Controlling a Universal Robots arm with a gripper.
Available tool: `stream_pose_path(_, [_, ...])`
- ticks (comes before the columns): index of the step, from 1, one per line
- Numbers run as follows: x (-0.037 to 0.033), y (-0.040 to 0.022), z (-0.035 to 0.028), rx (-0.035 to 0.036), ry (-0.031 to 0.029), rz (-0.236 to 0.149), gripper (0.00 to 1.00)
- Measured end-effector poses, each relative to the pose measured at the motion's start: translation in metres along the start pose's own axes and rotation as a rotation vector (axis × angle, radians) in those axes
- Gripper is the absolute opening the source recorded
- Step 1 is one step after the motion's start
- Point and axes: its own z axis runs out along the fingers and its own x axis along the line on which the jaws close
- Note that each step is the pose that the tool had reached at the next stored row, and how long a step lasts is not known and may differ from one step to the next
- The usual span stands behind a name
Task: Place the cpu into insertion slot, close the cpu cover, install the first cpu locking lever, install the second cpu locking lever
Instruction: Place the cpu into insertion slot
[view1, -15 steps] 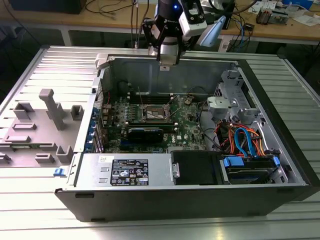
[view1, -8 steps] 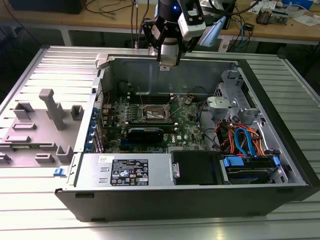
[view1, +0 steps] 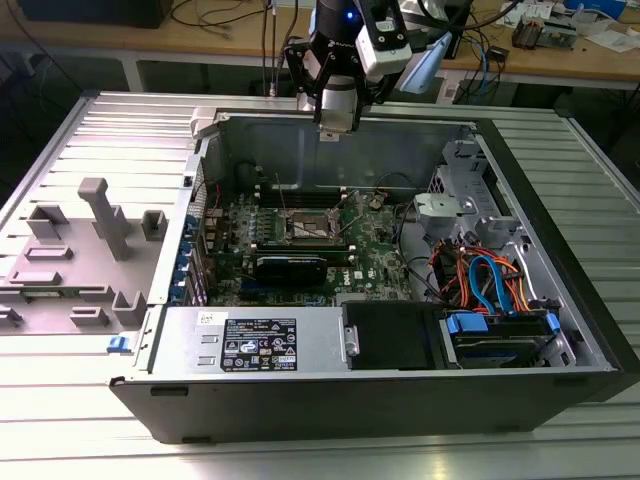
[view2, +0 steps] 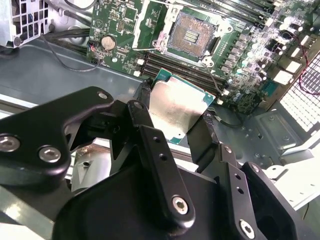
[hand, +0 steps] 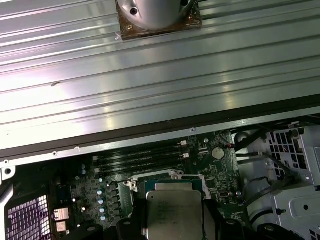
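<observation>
The gripper, clamped on the chip's opposite edges, hovered with the open socket below and ahead.

Arm poised overhead, gripper pointing down, fingers clamped on the cpu

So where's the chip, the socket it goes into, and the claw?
chip (view2: 180, 102): second wrist view, middle of its silver top.
socket (view2: 191, 34): second wrist view, its dark centre.
claw (view2: 175, 107): second wrist view, midway between its tips, shut on the chip.
</observation>
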Motion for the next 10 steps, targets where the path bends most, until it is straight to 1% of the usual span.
stream_pose_path(2, [0.0, 0.0, 0.0, -0.0001, -0.0002, 0.002, 0.54])
stream_pose_path(7, [0.0, -0.0001, 0.0004, -0.0003, -0.0037, 0.042, 0.54])
stream_pose_path(10, [0.0, -0.0005, 0.0008, -0.001, -0.005, 0.054, 0.54])
